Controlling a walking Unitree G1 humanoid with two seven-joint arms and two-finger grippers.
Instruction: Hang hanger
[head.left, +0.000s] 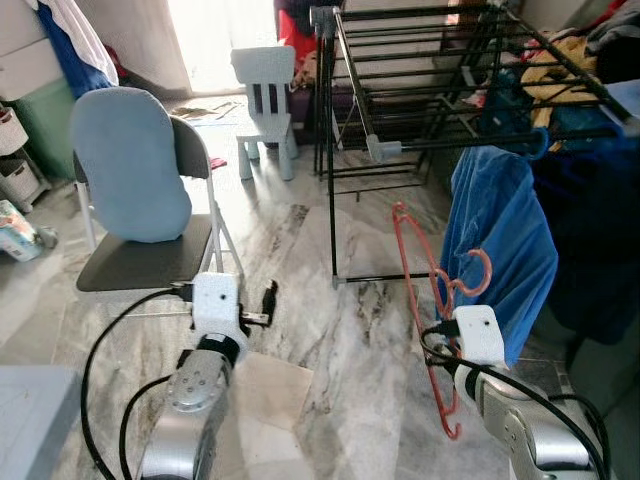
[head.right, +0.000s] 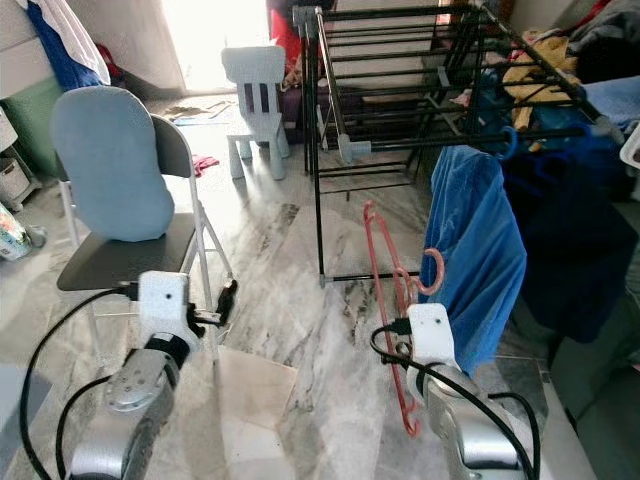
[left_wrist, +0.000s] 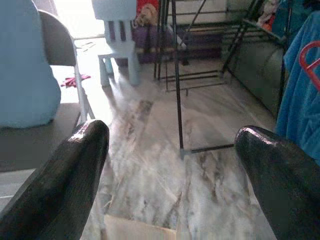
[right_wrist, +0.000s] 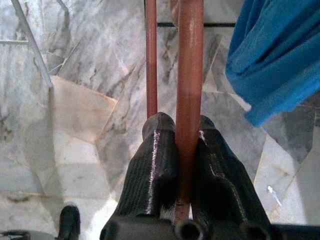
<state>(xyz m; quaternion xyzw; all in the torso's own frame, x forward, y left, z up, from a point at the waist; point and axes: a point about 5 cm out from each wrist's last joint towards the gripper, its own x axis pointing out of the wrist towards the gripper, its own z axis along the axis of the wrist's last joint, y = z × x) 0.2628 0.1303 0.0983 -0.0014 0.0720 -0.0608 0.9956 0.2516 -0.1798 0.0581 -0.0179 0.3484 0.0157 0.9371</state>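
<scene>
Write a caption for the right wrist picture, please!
Right gripper clamps a red hanger beside a blue cloth.

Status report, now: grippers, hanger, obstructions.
Right gripper shut on red hanger, short of drying rack. Left gripper open, idle. Blue towel hangs off rack beside hanger.

You have the chair (head.left: 140, 215) on your left, the rack (head.left: 440, 90) ahead right with a towel (head.left: 497, 245) hanging on it, the hanger (head.left: 430, 300) just left of the towel
</scene>
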